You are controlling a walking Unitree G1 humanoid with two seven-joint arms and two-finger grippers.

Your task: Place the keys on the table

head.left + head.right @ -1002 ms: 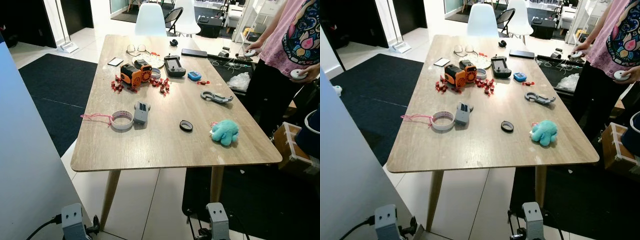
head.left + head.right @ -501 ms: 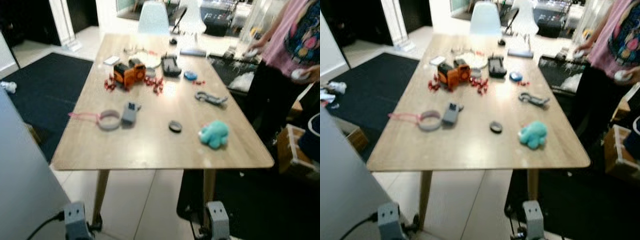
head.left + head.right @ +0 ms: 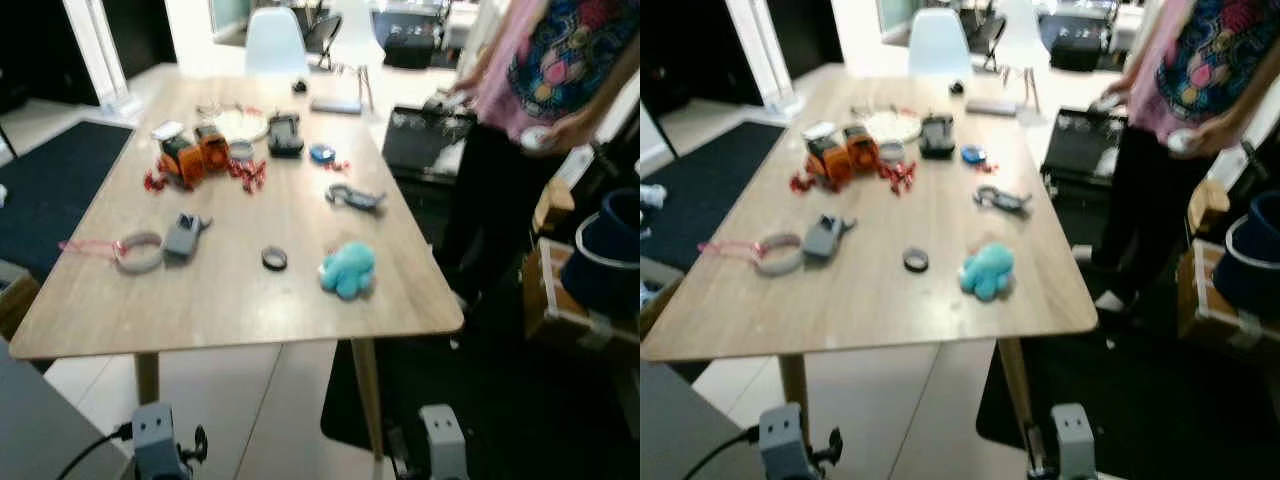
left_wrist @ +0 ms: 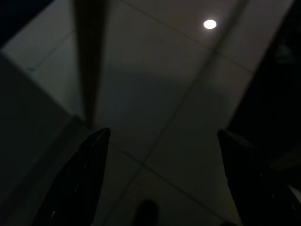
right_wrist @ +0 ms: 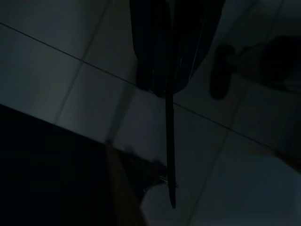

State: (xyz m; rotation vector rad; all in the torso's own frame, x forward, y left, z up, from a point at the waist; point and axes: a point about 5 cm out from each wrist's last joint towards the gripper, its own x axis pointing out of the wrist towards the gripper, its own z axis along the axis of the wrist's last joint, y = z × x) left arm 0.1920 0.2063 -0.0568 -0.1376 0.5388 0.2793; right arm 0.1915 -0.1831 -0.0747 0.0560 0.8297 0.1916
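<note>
Hanging in shadow, right pincer [image 5: 171, 70] pressed together on a thin strap [image 5: 170, 150] (keys indistinct), left pincer [image 4: 162, 179] spread, empty.

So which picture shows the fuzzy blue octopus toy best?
The right eye view: the teal octopus toy sits whole near the table's right front corner, slightly less blurred. The left eye view shows the same toy, blurrier. The wrist views are dark, showing floor tiles.
</note>
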